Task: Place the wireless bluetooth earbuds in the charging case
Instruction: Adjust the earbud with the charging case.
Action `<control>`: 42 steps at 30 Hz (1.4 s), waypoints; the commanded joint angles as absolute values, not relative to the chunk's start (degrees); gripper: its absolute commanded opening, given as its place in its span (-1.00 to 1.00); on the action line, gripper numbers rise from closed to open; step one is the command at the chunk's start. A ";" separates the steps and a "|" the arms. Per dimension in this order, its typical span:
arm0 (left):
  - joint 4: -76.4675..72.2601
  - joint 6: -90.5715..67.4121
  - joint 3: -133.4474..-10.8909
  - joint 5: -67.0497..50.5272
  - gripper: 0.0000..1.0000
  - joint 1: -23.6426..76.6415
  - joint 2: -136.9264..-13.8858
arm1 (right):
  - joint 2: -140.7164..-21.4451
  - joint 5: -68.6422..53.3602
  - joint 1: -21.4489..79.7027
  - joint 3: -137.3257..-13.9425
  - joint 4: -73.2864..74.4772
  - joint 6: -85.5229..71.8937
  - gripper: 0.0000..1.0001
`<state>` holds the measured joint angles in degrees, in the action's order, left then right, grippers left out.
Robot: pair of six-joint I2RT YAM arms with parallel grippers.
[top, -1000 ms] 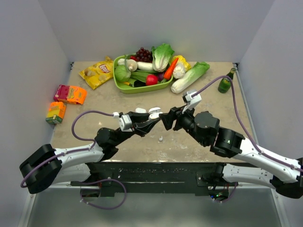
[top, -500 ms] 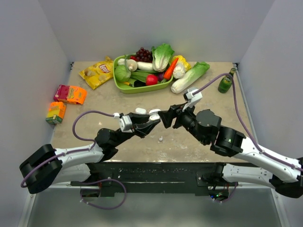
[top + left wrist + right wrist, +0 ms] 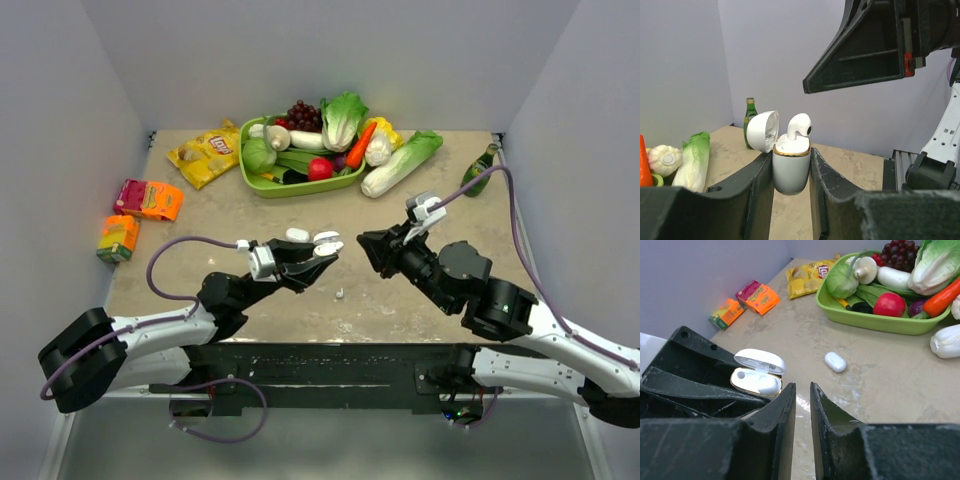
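My left gripper [image 3: 322, 252] is shut on the white charging case [image 3: 790, 170], gripping its sides and holding it upright above the table with the lid [image 3: 762, 131] flipped open. One white earbud [image 3: 799, 125] stands in the case, its head sticking up out of the gold-rimmed top. In the right wrist view the case [image 3: 757, 382] shows one bud [image 3: 767, 385] seated and one socket bare. A tiny white earbud [image 3: 341, 294] lies on the table below the case. My right gripper [image 3: 368, 243] hangs to the case's right, apart from it, jaws at a narrow gap with nothing between them [image 3: 801, 387].
A second, closed white case [image 3: 297, 234] lies on the table behind the held one. At the back stand a green tray [image 3: 262, 182] of vegetables, a chips bag [image 3: 205, 152], a cabbage [image 3: 400, 163] and a green bottle [image 3: 478, 172]. Two small boxes [image 3: 148, 199] sit at the left.
My right gripper has drawn back to the right, away from the case, and its jaws have narrowed. The earbud stays in the case. The left gripper keeps its hold.
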<state>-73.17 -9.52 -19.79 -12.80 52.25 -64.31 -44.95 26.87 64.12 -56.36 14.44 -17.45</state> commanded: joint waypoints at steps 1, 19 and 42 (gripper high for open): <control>-104.41 -10.99 -21.27 -14.59 -1.00 52.29 -64.07 | -44.91 23.65 64.07 -56.34 13.80 -15.91 -0.55; -104.68 -11.69 -23.03 -15.64 -1.00 52.21 -65.57 | -47.37 19.95 64.07 -57.13 13.62 -15.82 -0.74; -105.12 -11.78 -22.59 -15.03 -1.00 52.21 -65.74 | -45.27 22.83 64.07 -57.75 13.97 -17.66 -0.13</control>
<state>-73.17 -11.46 -21.23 -15.03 52.25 -66.32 -47.86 19.64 64.07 -55.92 15.11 -17.02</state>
